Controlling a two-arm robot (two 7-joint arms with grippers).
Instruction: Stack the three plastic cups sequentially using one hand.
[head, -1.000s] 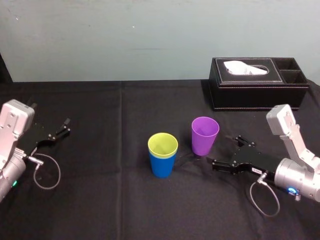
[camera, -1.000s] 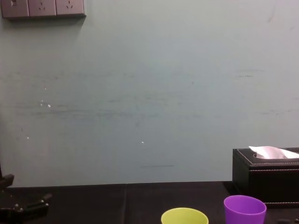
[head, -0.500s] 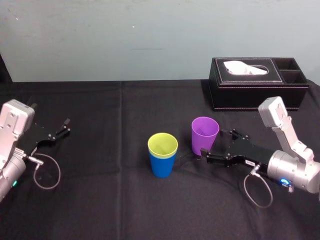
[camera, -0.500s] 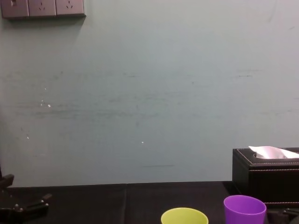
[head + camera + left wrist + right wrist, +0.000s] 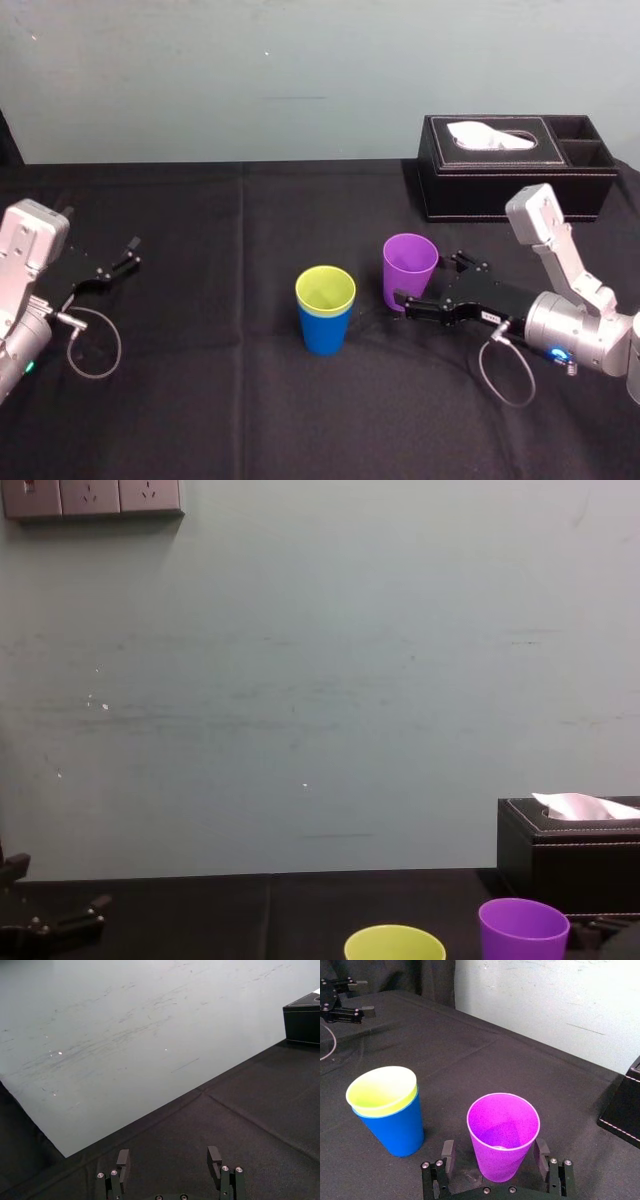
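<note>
Right pincer point(image 5: 494, 1156), released, straddles the purple cup point(image 5: 503, 1127) at its base; I fear an off-centre squeeze tipping it against the nested cups point(image 5: 387, 1110). Left pincer point(image 5: 168, 1156) parked, released.

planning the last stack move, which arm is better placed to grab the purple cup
Right. The right gripper is open with its fingers on either side of the purple cup, beside the yellow-green cup nested in the blue cup. The left gripper sits open far off on the left side.

The blue cup point(image 5: 325, 333) hid all but the rim of the yellow-green cup point(image 5: 325, 290); the chest view's lower edge cut off the purple cup point(image 5: 523, 932).
</note>
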